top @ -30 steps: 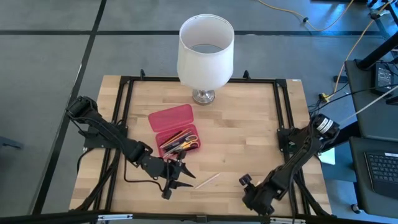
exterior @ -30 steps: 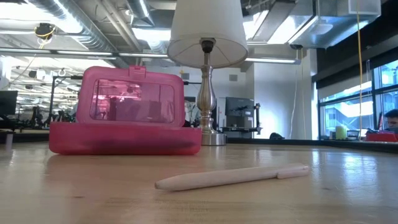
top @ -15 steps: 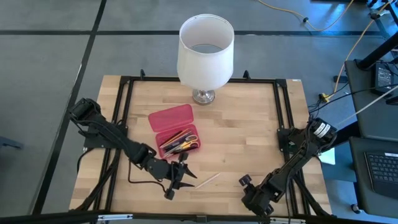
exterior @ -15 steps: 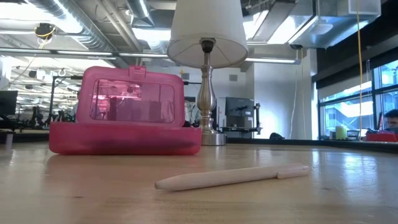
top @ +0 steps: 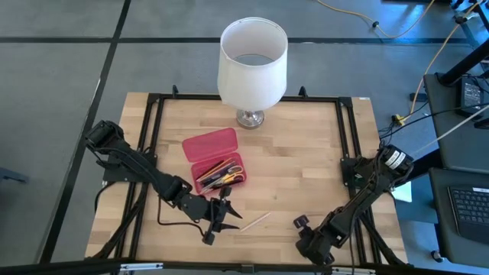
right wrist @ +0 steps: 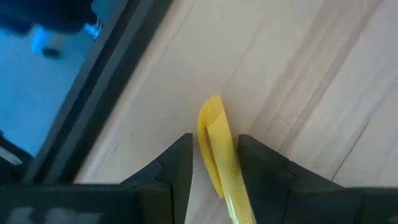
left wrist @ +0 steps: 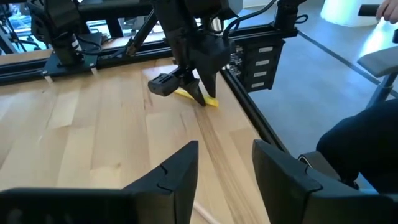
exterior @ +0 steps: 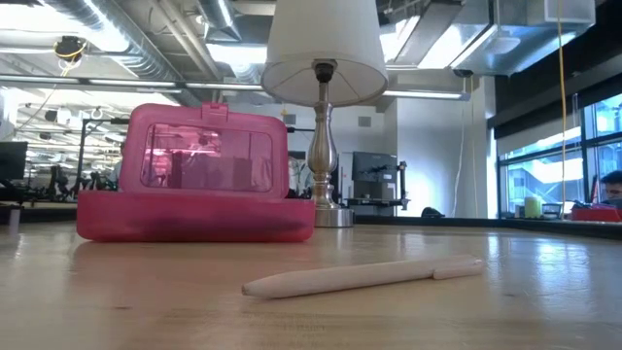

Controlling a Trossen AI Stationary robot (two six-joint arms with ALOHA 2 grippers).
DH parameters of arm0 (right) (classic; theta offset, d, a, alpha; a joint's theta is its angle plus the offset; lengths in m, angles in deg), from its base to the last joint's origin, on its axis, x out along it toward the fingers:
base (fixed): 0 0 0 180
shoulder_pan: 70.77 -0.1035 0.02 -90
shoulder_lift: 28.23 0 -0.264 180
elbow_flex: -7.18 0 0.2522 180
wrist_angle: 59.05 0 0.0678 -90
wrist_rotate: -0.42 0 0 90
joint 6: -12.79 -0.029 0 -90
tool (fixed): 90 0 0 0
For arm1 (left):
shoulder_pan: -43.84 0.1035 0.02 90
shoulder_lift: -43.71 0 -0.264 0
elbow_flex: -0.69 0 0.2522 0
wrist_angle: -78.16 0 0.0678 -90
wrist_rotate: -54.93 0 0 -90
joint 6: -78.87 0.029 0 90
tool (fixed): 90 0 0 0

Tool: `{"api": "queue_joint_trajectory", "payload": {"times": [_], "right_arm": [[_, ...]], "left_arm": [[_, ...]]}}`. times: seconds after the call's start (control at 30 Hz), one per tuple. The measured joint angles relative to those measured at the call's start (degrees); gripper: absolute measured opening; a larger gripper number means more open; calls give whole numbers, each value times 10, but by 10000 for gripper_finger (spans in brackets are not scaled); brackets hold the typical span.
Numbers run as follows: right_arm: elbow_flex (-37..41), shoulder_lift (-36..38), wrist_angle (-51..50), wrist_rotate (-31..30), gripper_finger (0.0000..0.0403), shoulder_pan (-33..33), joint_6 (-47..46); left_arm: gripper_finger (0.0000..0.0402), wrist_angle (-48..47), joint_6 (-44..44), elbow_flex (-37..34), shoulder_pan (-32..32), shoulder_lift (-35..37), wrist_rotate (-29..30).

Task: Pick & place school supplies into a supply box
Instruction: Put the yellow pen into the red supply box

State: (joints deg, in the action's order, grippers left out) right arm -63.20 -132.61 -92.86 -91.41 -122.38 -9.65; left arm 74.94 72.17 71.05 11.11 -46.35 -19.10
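Since half a second ago nothing on the table [top: 306, 153] has moved; both my arms stay low at its near edge. One lamp [top: 253, 65] stands at the far edge. One supply box [top: 216, 159] lies open mid-table with pens inside; one pale pen [top: 254, 221] lies loose, near my left gripper [top: 221, 218], its fingers spread, empty. Only the wrist views show my right gripper [right wrist: 214, 152] clamped on one yellow strip [right wrist: 219, 155].

Pink box [top: 215, 156] beside the white lamp [top: 253, 59]; pale pen [exterior: 362, 276] on light wood table [top: 306, 160]; yellow strip [right wrist: 220, 154].
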Motion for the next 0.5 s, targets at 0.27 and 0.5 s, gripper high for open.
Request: {"api": "queue_joint_trajectory", "payload": {"times": [0.27, 0.5], "right_arm": [[-3, -15, -27, -31, 129, -1, 96], [-3, -21, -30, -37, 85, -1, 124]], "left_arm": [[142, 0, 0, 0, 6, 0, 0], [144, 0, 0, 0, 6, 0, 0]]}}
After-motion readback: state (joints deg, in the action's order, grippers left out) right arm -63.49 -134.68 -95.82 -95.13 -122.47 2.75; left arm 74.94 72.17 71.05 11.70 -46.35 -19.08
